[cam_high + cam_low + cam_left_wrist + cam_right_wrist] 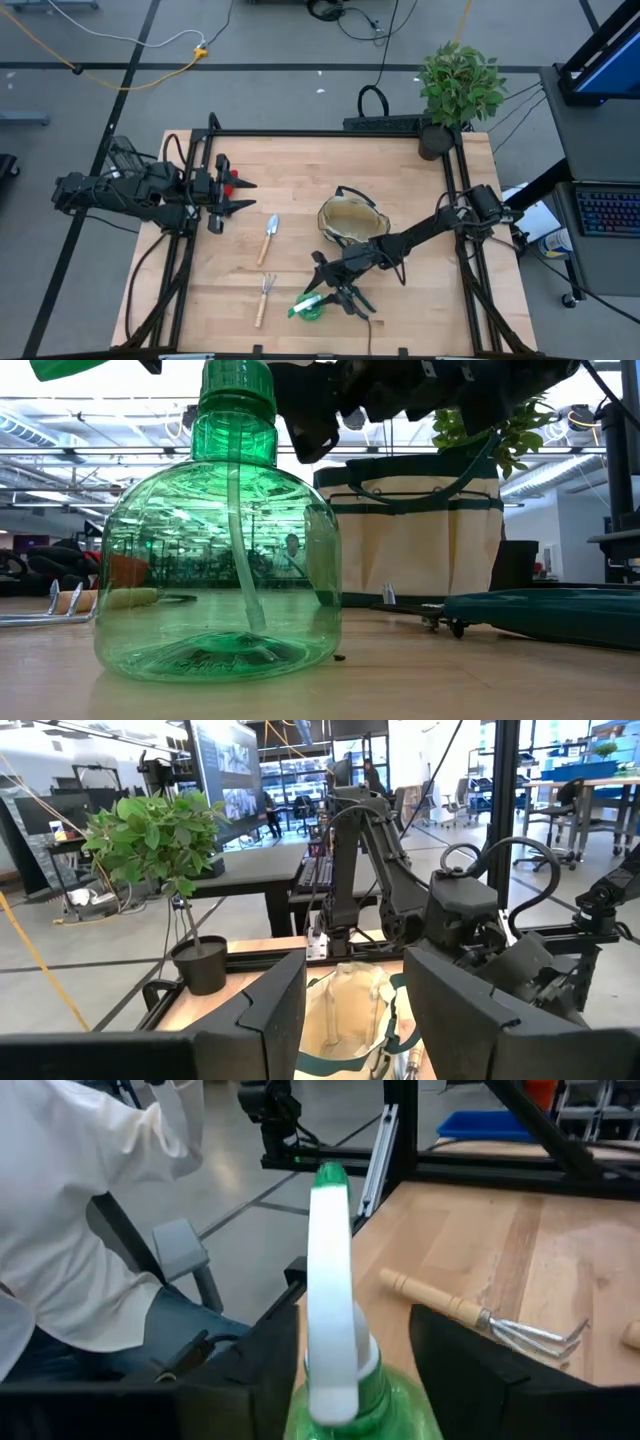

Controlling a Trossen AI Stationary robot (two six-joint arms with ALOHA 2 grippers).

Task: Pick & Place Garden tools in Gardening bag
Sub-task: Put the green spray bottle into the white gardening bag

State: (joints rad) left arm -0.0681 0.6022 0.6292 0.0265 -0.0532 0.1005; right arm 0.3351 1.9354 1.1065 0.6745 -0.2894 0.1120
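Note:
A green clear spray bottle [310, 308] with a white spray head [330, 1280] stands on its base near the table's near edge; it fills the low view [220, 560]. My right gripper [338, 292] is open above it, one finger on each side of the bottle's top [350, 1370]. The beige gardening bag [350, 222] stands upright at mid-table. A wooden-handled trowel [268, 238] and fork [264, 298] lie flat to its left. My left gripper [235, 195] is open and empty at the table's left. The pruning shears lie right of the spray bottle. My right gripper comes at the spray bottle from above, slanting from the table's right. Its fingers [270, 1370] stand on either side of the neck and spray head [335, 1360]. I cannot tell whether they touch it. The bottle stands upright with its base [215, 655] on the table.
A potted green plant [458, 85] stands at the far right corner. A black frame [300, 133] runs round the table. A person in a white sleeve [60, 1210] is beyond the near edge. Bare wood lies right of the bag.

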